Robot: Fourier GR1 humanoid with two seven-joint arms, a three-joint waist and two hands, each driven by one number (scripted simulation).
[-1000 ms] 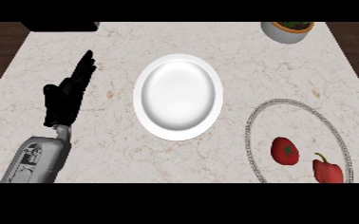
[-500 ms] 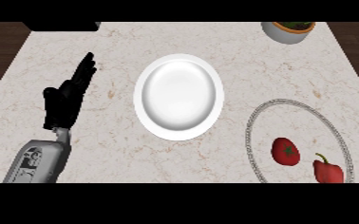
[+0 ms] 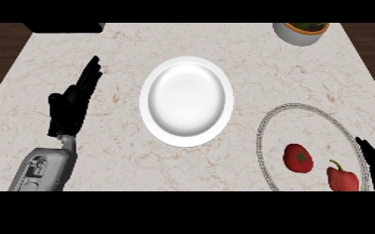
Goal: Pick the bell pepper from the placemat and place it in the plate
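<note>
Task not begun — bell pepper (image 3: pixel 343 177) noted untouched on the placemat (image 3: pixel 315 129) at the counter's (image 3: pixel 110 44) near right corner, plate (image 3: pixel 149 101) at centre unfilled; left hand (image 3: pixel 70 109) rested straight-fingered by the left edge, right hand (image 3: pixel 365 153) barely shown — state cannot be told.

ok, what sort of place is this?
Most likely a kitchen counter: a pale marbled top, a white plate in the middle, and a round placemat with a bell pepper and what looks like a tomato on it.
</note>
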